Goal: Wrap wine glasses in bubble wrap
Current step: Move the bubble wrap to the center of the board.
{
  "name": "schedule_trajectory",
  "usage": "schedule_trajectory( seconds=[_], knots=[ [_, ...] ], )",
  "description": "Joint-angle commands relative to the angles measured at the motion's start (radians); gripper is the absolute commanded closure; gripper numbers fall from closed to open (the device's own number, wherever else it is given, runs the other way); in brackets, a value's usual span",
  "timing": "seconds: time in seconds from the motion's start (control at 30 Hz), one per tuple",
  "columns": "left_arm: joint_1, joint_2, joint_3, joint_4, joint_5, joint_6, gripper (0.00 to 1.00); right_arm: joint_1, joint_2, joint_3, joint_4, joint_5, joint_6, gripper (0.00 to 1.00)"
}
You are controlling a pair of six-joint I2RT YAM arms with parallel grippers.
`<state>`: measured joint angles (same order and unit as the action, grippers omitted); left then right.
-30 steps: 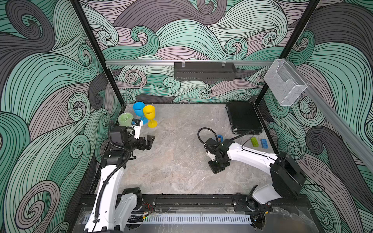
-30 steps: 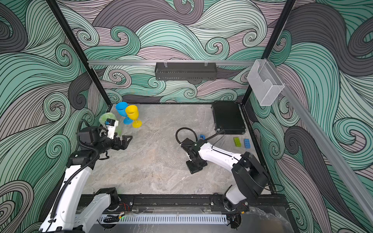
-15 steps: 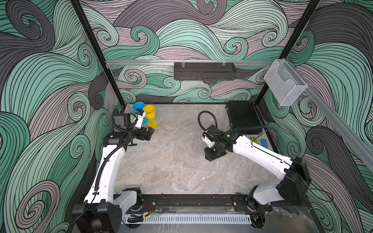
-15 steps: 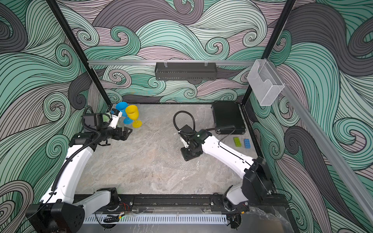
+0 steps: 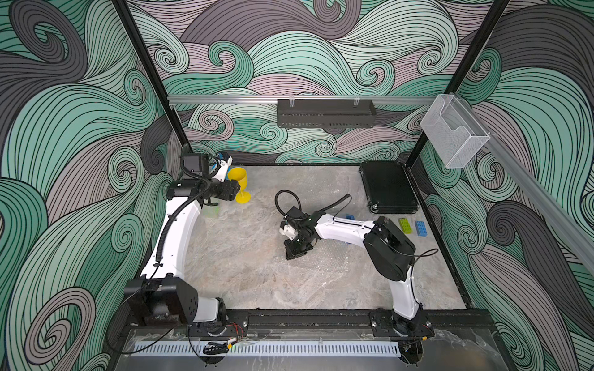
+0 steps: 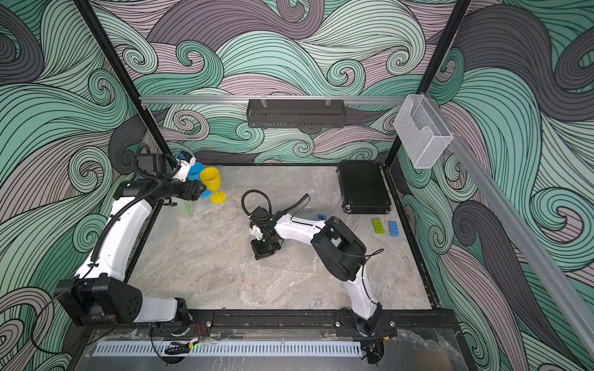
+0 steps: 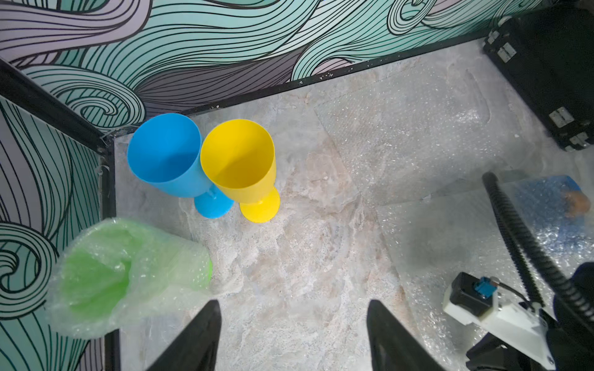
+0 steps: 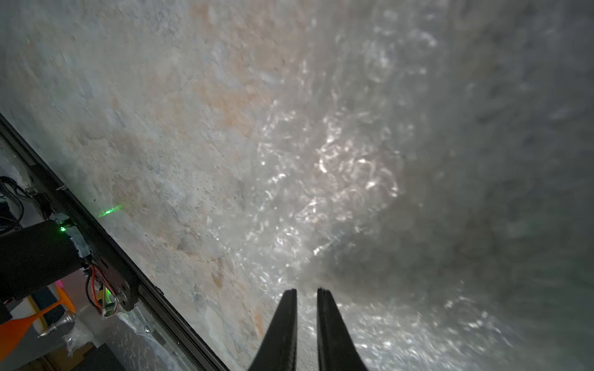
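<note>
The yellow wine glass [image 7: 239, 157] and the blue one [image 7: 164, 151] stand upright, side by side, in the far left corner. Close to them the green wine glass [image 7: 128, 276] stands wrapped in bubble wrap. My left gripper [image 7: 294, 303] hovers open and empty above the table just in front of the yellow glass [image 5: 238, 180]. A flat bubble wrap sheet [image 5: 324, 263] lies mid-table. My right gripper [image 8: 307, 290] points down at its left edge with the jaws a narrow gap apart. I see nothing pinched between them.
Another bubble wrap sheet [image 7: 401, 128] lies at the back, and more wrap covers a blue tape dispenser [image 7: 546, 196]. A black case [image 5: 389, 186] sits far right, with a green brick [image 5: 405, 225] and a blue brick [image 5: 420, 228] beside it. The walls stand close behind the glasses.
My left arm has stretched from beside the wrapped green glass toward the far corner, its jaws narrowing a little. My right gripper swung back, then came forward onto the sheet's edge.
</note>
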<state>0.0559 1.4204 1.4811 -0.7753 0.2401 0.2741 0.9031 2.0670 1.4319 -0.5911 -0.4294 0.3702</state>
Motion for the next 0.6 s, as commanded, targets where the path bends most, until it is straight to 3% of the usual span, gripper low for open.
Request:
schedule_trajectory(
  seconds=[0.0,0.37,0.57],
  knots=[
    [-0.006,0.064,0.069,-0.064,-0.007,0.032,0.27,0.020,0.027,0.024,0.000,-0.064,-0.019,0.83],
    [-0.017,0.215,0.196,-0.106,-0.027,0.132,0.26,0.072,0.080,0.066,-0.015,-0.102,-0.039,0.84],
    [-0.034,0.324,0.273,-0.132,-0.009,0.225,0.27,0.071,-0.030,0.076,-0.053,-0.072,-0.048,0.79]
  ],
)
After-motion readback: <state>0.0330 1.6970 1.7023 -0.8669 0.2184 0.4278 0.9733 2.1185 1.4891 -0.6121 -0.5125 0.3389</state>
